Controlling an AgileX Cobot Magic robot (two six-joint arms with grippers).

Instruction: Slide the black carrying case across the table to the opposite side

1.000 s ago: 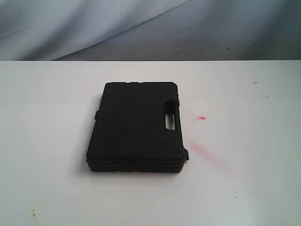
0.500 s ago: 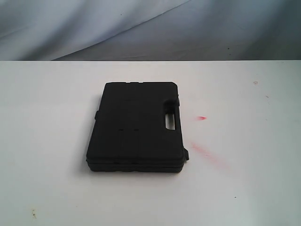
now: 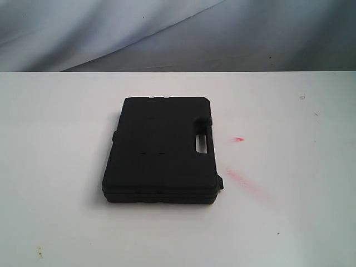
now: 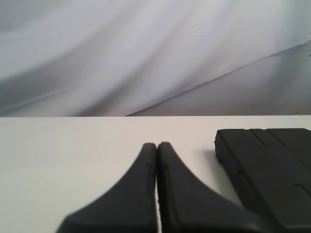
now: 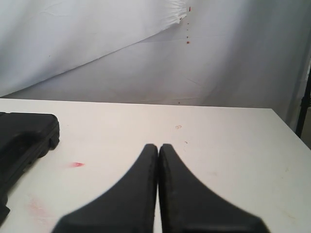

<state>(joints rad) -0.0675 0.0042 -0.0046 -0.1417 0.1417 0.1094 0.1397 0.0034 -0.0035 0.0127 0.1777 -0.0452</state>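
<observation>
The flat black case (image 3: 160, 149) lies closed on the white table (image 3: 289, 222), a little left of centre, with its slot handle (image 3: 201, 143) toward the right edge. Neither arm shows in the exterior view. My left gripper (image 4: 157, 144) is shut with nothing in it, well above the table, and the case (image 4: 272, 170) lies apart from it to one side. Over bare table my right gripper (image 5: 158, 145) is shut and empty too, with a corner of the case (image 5: 22, 141) off to its side.
Faint red smears (image 3: 239, 179) and a red spot (image 3: 239, 139) mark the table right of the case. A grey-white cloth backdrop (image 3: 178, 33) hangs behind the table's far edge. The table's right edge (image 5: 291, 141) and a dark stand leg (image 5: 305, 102) show in the right wrist view.
</observation>
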